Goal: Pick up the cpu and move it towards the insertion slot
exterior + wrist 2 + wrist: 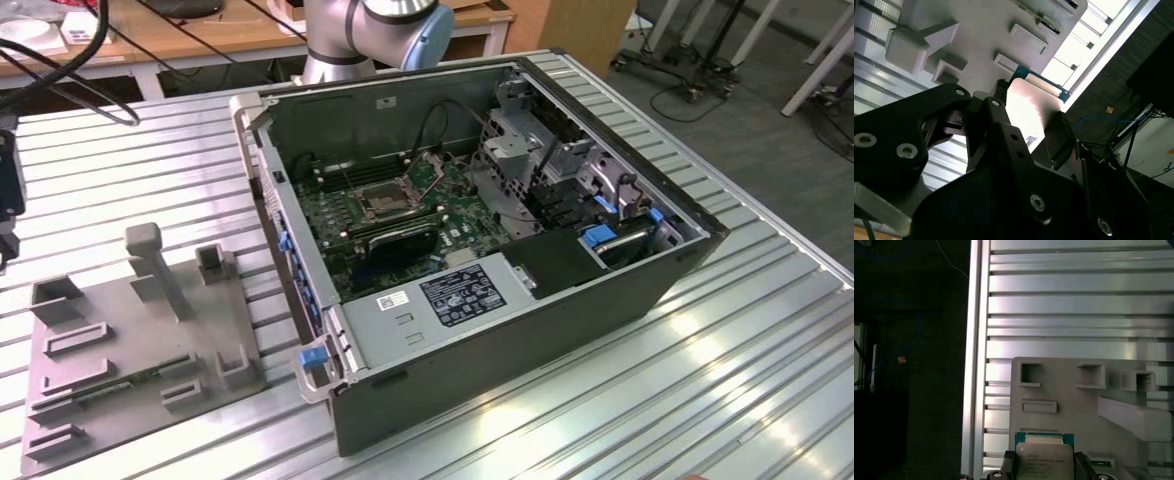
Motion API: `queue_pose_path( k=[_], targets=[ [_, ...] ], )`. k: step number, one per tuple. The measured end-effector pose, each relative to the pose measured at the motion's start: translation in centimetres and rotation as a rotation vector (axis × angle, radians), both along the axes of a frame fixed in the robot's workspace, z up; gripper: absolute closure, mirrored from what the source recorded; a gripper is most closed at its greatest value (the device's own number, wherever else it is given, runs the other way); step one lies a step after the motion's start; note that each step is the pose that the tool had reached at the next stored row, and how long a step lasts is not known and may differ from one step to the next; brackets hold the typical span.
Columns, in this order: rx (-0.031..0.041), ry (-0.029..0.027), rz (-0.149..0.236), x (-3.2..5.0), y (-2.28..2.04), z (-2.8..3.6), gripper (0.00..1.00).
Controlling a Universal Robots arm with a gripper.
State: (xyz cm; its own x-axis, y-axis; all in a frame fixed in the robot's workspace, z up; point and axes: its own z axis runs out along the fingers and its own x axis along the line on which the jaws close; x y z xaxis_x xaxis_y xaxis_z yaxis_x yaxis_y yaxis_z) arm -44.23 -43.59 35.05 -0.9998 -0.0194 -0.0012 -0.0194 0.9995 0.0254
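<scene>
**One cpu held in the end effector, over the grey fixture tray**

In the first wrist view, the cpu sits between the two dark fingers of the end effector. One finger presses on each side edge. Its silver-grey lid faces the camera, and a green rim shows along its far edge. In the second wrist view, the same chip shows as a bright, glaring plate narrowly clamped between the black fingers. It lies over one end of the fixture tray, near the desk's edge. It has been lifted clear of the tray.

The insertion slot lies well apart from the tray, on the green board inside the open computer case. The case stands on the slatted metal desk, with the tray on the exterior view's left.

The arm's base joints rise behind the case, and the rest runs out of frame. A dark shape at the exterior view's left edge hangs above the tray, but too little of it shows to identify it. Glare hides the cpu's lid in the second wrist view, and its near edge is cut off in the first wrist view.
</scene>
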Motion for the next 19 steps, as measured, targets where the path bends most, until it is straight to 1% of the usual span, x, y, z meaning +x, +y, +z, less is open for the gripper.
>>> queue_pose_path(
  k=[4, 6, 19],
  targets=[
    [-0.0001, 0.0001, 0.000, 0.00, 0.00, 0.82, 0.46],
    [-0.0001, 0.0000, 0.000, 0.00, 0.00, 1.13, 0.46],
    [-0.0001, 0.0001, 0.000, 0.02, 0.00, 1.24, 0.46]
  ],
)
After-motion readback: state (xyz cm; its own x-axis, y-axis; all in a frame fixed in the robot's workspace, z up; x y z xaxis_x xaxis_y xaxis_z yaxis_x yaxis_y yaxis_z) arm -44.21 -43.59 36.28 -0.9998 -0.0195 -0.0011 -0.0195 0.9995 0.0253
